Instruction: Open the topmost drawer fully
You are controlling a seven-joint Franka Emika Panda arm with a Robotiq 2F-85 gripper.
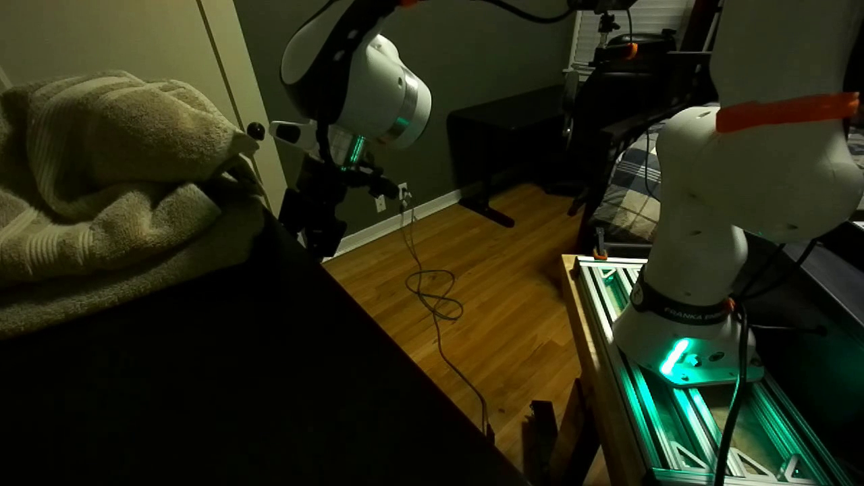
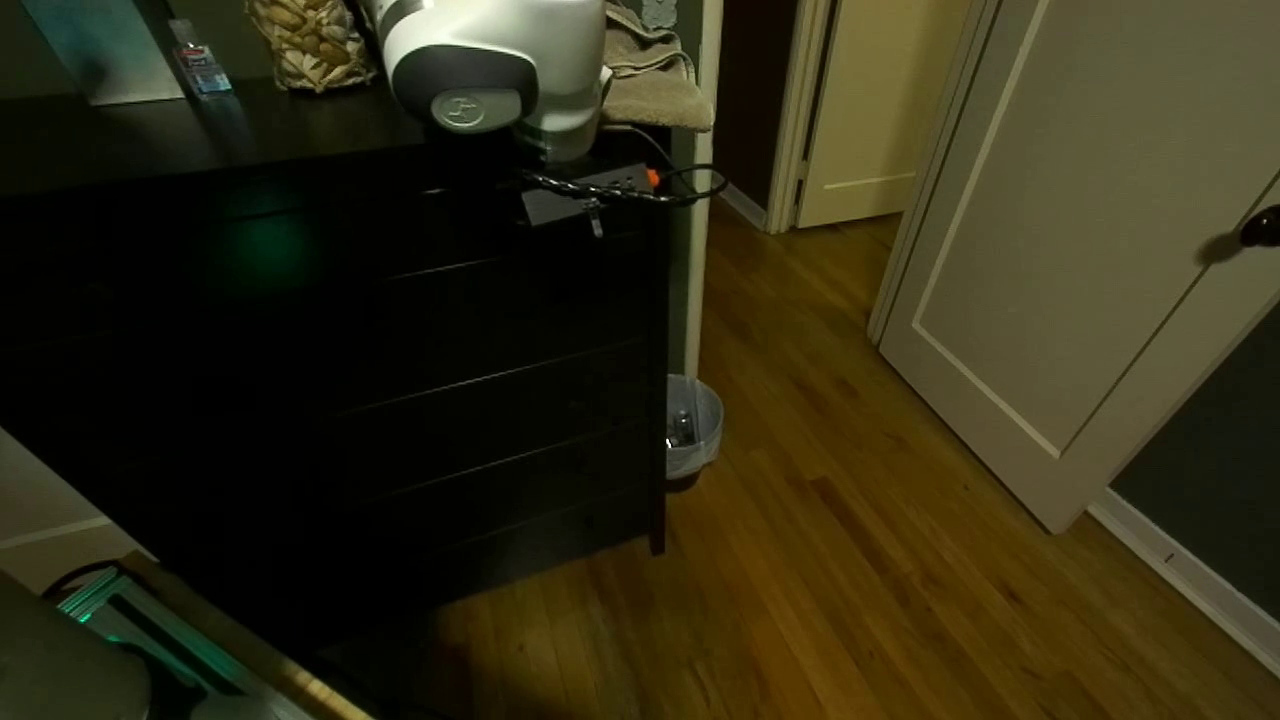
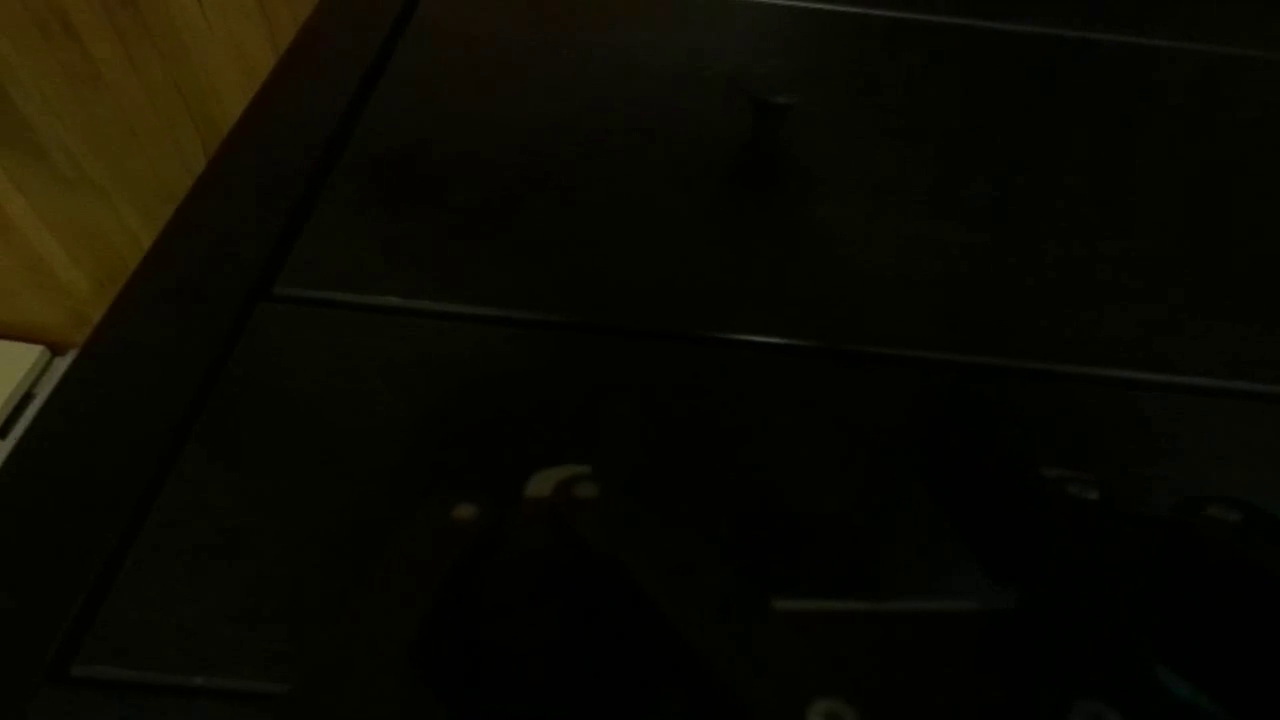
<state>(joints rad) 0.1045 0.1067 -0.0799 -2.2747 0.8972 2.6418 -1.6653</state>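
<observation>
A black dresser [image 2: 500, 430] stands under the arm in an exterior view, and its dark top [image 1: 202, 378] also shows. The topmost drawer [image 2: 390, 235] looks flush with the dresser front. My gripper [image 1: 310, 229] points down beside the dresser's top edge; its fingers look apart with nothing between them. In the wrist view the gripper [image 3: 815, 490] is very dark, with its two sides far apart in front of a drawer panel. A small knob [image 3: 770, 110] shows on the panel beyond. The topmost drawer's own knob is hidden or too dark to see.
A beige towel [image 1: 121, 148] lies on the dresser top. A vase of shells [image 2: 312, 45] and a sanitizer bottle [image 2: 203, 65] stand there too. A lined wastebasket [image 2: 692, 425] is beside the dresser. A cable [image 1: 432, 297] lies on the floor.
</observation>
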